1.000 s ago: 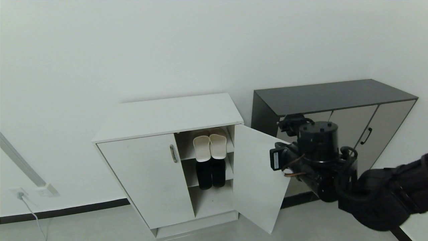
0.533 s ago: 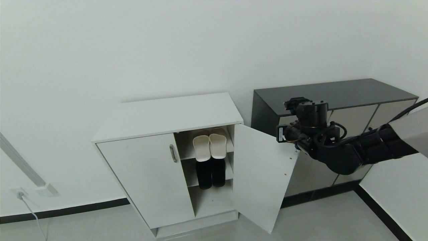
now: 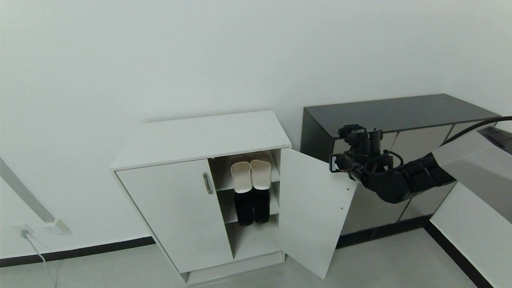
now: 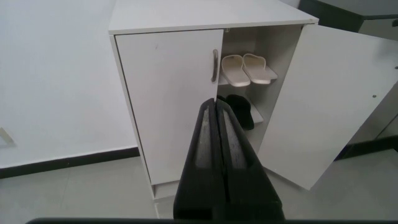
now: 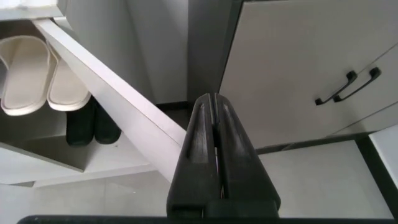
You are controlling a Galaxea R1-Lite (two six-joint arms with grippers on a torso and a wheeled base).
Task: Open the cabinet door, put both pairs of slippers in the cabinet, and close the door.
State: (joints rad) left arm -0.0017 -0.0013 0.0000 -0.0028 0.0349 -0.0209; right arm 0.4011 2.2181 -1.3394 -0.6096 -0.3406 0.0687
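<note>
Both pairs are already inside the white cabinet (image 3: 200, 138): the white slippers (image 3: 251, 175) lie side by side on the upper shelf, and the black slippers (image 3: 252, 207) on the shelf below, heels pointing out. What seems left is to shut the right door (image 3: 312, 208), which stands swung well out with its inner face showing.

The right end effector (image 5: 215, 99) is clenched, fingers pressed together with nothing between them. It sits at the door's upper free corner, on the outer side, between the door and the dark sideboard (image 3: 400, 110). Whether it touches the panel I cannot tell. The left end effector (image 4: 216, 102) is likewise clenched and empty, hanging well apart from the cabinet front.

To do this well, I would set the closed fingers flat against the outer face near the free edge, where leverage is greatest, and push along the door's arc rather than straight ahead, so the contact does not slip over the top edge. The black slippers' heels reach the front of their shelf, so the last part of the swing should be slow. Finish flush with the left door (image 3: 176, 208).
</note>
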